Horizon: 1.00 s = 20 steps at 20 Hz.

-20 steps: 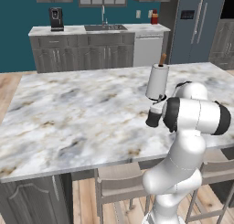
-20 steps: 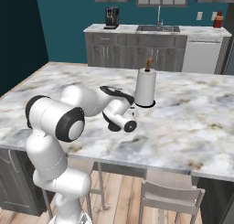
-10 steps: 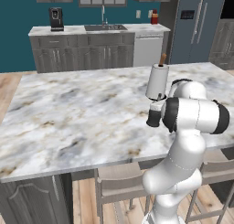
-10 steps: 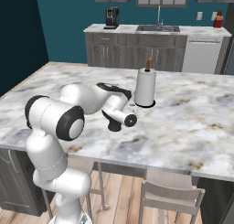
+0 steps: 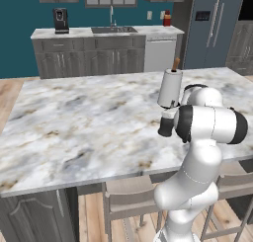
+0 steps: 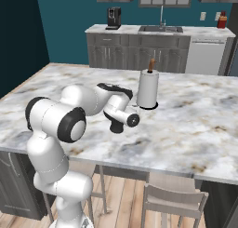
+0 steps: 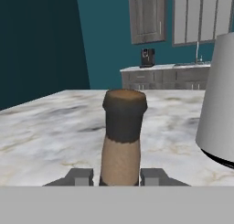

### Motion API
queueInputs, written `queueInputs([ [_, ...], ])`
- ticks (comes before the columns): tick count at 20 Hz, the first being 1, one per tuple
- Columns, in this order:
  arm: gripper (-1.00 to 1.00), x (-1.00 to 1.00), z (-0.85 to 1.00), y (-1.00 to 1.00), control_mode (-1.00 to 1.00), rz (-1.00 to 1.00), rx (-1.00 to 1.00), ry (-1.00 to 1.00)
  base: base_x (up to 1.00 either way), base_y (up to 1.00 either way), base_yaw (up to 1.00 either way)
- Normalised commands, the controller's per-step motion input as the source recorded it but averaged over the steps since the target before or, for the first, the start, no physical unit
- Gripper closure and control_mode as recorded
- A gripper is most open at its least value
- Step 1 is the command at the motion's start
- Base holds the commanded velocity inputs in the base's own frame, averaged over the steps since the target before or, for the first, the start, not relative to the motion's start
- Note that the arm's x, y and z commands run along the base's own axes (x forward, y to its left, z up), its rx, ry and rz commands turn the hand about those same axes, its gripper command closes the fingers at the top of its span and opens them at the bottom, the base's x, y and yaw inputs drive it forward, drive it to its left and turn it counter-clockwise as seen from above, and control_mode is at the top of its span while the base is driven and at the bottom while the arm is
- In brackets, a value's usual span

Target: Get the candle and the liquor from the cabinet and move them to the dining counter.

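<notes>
Two fingers (image 7: 119, 177) clamp the liquor's (image 7: 122, 141) tan neck (rough brown stopper) over the veined marble dining counter (image 7: 50, 131).

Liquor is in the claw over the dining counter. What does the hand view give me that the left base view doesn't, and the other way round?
Hand view: the liquor close up, its neck and brownish stopper upright between the tips of the claw, which sit against the neck.
Left base view: the wooden stools tucked under the near edge, the refrigerator and the red bottle on the far worktop.
Both: the dining counter, the paper-towel roll standing beside the hand, and the coffee machine at the back.
</notes>
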Motion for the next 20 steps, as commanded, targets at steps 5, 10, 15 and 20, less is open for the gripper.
queueInputs([
  [5,1.00,0.00,0.00,0.00,-1.00,0.00,0.00,0.00,0.00,0.00,0.00],
  [10,1.00,0.00,0.00,0.00,-1.00,0.00,0.00,0.00,0.00,0.00,0.00],
  [15,-1.00,0.02,0.00,0.00,-1.00,0.00,0.00,0.00,0.00,0.00,0.00],
  [20,-1.00,0.00,0.00,0.00,-1.00,0.00,0.00,0.00,0.00,0.00,0.00],
])
